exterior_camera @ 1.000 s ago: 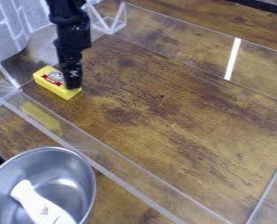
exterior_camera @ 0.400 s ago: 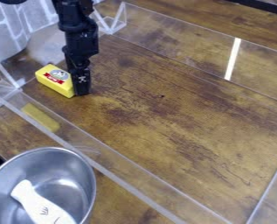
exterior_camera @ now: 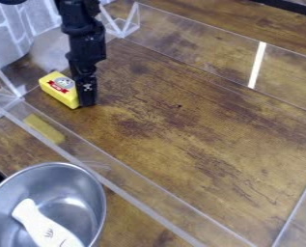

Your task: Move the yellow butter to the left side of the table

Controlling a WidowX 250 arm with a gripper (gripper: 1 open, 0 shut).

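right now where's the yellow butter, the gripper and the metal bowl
yellow butter (exterior_camera: 59,88), camera view, its top face
gripper (exterior_camera: 84,95), camera view, between its fingertips
metal bowl (exterior_camera: 78,183), camera view, its upper rim

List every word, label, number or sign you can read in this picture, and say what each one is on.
No text can be read for certain.
Yellow butter: a red and white label, too small and blurred to read.
Gripper: a small white mark, shaped roughly like an "X", not clearly a letter.

A yellow butter block (exterior_camera: 59,89) with a red-and-white label sits at nine o'clock beside a black gripper (exterior_camera: 84,94) on a brown, dark-streaked wooden table (exterior_camera: 194,116); a silver bowl (exterior_camera: 45,207) gleams at seven o'clock.
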